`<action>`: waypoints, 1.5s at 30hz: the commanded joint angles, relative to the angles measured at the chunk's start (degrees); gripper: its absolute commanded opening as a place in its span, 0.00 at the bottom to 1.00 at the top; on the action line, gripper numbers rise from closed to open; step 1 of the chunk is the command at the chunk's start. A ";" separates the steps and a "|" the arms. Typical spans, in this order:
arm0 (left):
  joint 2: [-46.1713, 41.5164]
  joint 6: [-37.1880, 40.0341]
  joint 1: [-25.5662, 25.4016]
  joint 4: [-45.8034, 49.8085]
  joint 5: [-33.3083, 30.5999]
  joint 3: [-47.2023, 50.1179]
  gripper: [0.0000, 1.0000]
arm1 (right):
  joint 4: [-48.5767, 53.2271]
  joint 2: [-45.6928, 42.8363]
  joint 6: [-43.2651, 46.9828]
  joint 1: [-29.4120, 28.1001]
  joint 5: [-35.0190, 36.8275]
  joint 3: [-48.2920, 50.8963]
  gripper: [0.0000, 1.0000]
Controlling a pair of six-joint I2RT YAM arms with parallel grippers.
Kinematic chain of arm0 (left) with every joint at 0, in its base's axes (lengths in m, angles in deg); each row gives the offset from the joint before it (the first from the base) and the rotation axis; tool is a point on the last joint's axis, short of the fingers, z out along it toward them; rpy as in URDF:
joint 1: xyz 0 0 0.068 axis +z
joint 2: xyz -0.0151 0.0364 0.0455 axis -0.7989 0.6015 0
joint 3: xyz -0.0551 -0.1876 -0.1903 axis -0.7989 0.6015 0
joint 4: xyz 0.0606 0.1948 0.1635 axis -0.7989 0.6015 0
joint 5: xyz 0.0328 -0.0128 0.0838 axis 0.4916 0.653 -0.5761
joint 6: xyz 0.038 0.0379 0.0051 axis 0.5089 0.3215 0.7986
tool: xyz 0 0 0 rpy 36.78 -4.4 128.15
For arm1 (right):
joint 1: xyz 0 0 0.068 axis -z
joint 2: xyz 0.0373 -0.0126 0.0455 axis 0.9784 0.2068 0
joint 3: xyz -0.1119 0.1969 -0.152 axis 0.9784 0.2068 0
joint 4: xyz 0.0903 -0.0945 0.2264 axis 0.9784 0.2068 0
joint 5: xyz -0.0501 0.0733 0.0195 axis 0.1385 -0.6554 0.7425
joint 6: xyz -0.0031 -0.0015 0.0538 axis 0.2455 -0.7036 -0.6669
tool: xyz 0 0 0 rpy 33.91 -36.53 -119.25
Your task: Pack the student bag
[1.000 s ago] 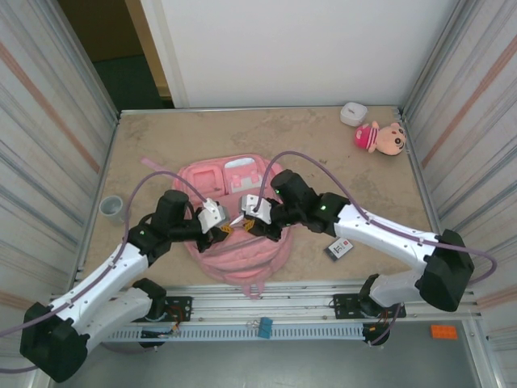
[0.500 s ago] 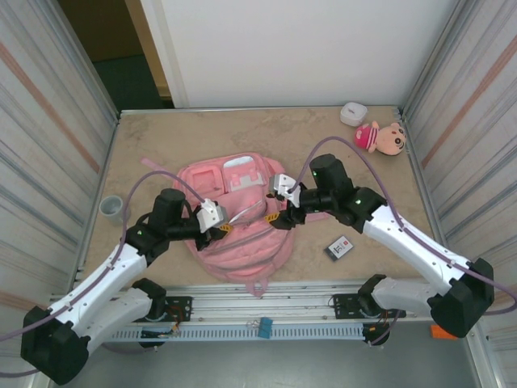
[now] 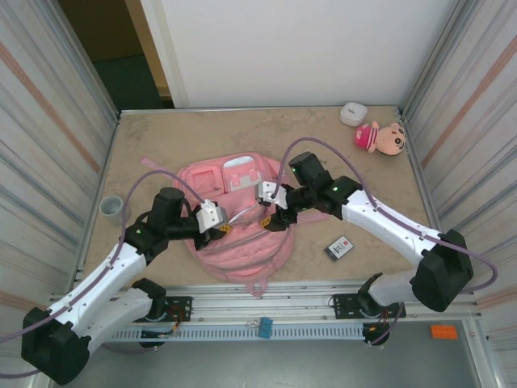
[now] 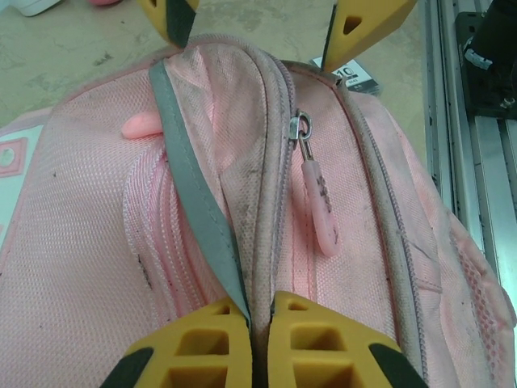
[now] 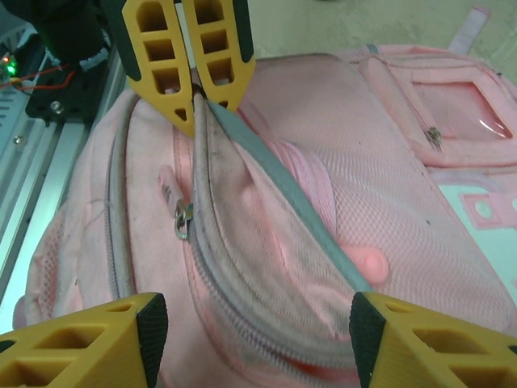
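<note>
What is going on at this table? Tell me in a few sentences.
Two robot arms are working on a pink bag lying on the table. The left hand is shut on the bag's grey trim, pinching up a ridge of fabric. The right hand hangs open just above the bag, holding nothing. A doll and a card lie on the table, unpacked.

The worktop (image 3: 202, 137) is a mottled tan slab, scuffed in places. A ribbed metal left panel (image 3: 48, 145) and a matching right panel (image 3: 472, 121) wall it in, each crossed by a faint reddish stripe. A plain white wall (image 3: 283, 48) closes the far side. At the far left a gap (image 3: 121, 77) opens on dark green flooring, perhaps a doorway. Aluminium rails (image 3: 307, 293) run along the near edge, with grey floor (image 3: 242, 368) nearer still. The light is even and the shadows soft.
</note>
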 commanded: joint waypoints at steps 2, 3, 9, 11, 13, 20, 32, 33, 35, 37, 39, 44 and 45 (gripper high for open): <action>-1.20 2.66 -0.06 -2.80 6.34 -3.95 0.00 | -1.58 2.97 2.12 -1.01 -1.04 -2.46 0.56; -1.20 2.27 -0.09 -3.06 5.90 -4.07 0.00 | -1.59 3.52 2.07 -1.15 -0.92 -2.68 0.49; -2.77 -14.08 -1.04 0.49 -2.82 -6.91 0.34 | -3.92 3.66 -3.07 -1.32 1.71 -3.02 0.02; -5.03 -20.05 -3.20 3.47 -5.57 -7.92 0.42 | -5.71 3.18 -4.29 -1.41 0.75 -2.25 0.00; -7.79 -26.80 -6.94 5.64 -11.10 -8.65 0.47 | -7.49 2.84 -5.51 -1.48 -0.46 -1.60 0.00; -9.69 -60.13 -18.45 15.76 -29.39 -12.25 0.49 | -8.05 2.98 -6.92 -2.12 -2.94 -2.12 0.00; -2.64 -81.78 -20.68 11.23 -33.19 -8.95 0.54 | -7.98 2.93 -7.71 -3.39 -4.18 -2.03 0.00; -2.29 -81.73 -20.68 9.91 -33.81 -8.50 0.54 | -7.92 2.87 -7.71 -3.46 -4.25 -2.03 0.00; -1.12 -81.42 -20.66 8.12 -34.29 -7.95 0.54 | -8.00 2.91 -7.72 -3.56 -4.51 -2.03 0.00; 0.48 -80.75 -20.69 6.11 -33.26 -7.64 0.54 | -8.08 2.91 -7.89 -3.69 -4.91 -2.12 0.00; 2.11 -79.99 -20.69 4.39 -31.66 -7.81 0.51 | -8.36 2.97 -8.35 -3.77 -5.18 -2.27 0.00; 5.75 -78.22 -20.72 0.68 -27.72 -9.45 0.42 | -8.97 3.25 -9.42 -3.83 -5.02 -2.38 0.00; 6.51 -77.61 -20.84 0.83 -27.62 -10.08 0.39 | -9.02 3.17 -9.55 -3.83 -4.96 -2.42 0.00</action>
